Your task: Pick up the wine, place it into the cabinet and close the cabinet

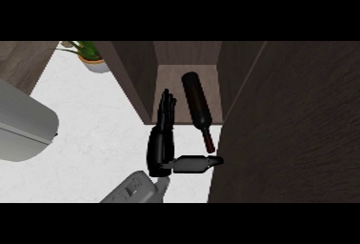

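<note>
wine (pixel 197 102) lies on its side just above the middle of the frame, its dark body inside the open cabinet (pixel 134 76) and its red-capped neck pointing down the frame, out past the cabinet's front edge and over the white worktop (pixel 91 124). the left hand (pixel 162 143) is just to the left of it, seen edge-on, with its fingers (pixel 166 107) straight and held together, pointing up the frame into the cabinet's mouth alongside the bottle. there is a thin gap between fingers and glass. the thumb (pixel 200 163) is spread wide to the right, below the tip of the neck, and whether it touches the cap cannot be told. the hand is apart and grips nothing. its grey forearm (pixel 134 190) comes in at the lower edge, left of centre. the door (pixel 295 124), a wide dark wood panel, fills the right side of the frame. a potted plant (pixel 90 53) stands at the upper left, and a grey appliance (pixel 21 126) sits at the left edge.
</note>
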Tool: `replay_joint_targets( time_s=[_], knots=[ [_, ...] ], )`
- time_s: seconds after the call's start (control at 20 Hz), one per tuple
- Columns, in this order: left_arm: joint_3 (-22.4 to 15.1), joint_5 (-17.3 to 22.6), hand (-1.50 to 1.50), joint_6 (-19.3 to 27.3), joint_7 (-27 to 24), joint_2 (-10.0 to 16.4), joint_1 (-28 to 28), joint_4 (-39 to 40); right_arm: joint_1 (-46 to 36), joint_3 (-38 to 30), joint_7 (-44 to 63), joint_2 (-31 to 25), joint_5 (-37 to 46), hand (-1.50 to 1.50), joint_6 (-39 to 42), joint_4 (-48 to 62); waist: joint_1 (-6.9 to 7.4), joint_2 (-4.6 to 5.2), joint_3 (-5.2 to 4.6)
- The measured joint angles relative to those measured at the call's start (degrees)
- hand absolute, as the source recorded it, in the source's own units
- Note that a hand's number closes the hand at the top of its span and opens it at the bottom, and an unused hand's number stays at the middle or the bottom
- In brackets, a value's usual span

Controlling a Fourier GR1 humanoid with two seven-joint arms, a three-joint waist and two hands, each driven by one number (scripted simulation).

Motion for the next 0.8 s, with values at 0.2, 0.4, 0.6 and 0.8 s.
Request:
replay_joint_targets(
  time_s=[0.2, 0.4, 0.6, 0.8],
  knots=[
    [-2.7, -2.9, -1.5, 4.2, 3.1, 2.9, 6.1, -10.8, -1.2, -1.7, 1.1, -0.7, -0.3, -1.5, 0.1, 0.0, 0.15, 0.01, 0.01],
    [-3.9, -6.1, -1.5, 6.5, 5.1, 4.9, 11.3, -18.2, -0.5, -1.4, 0.3, -0.3, -0.5, -1.5, 0.2, 0.2, 0.04, 0.1, 0.01],
    [-4.5, -8.2, -1.5, 6.7, 7.3, 7.7, 15.1, -25.4, 0.5, -2.1, -0.5, -0.6, -1.1, -1.5, 1.6, 0.4, -0.03, 0.15, 0.01],
    [-4.8, -8.8, -1.5, 4.1, 7.2, 12.0, 19.6, -30.9, 2.0, -1.6, -0.3, -0.6, -2.7, 1.5, 3.0, 0.4, -0.05, 0.14, 0.01]
  ],
)
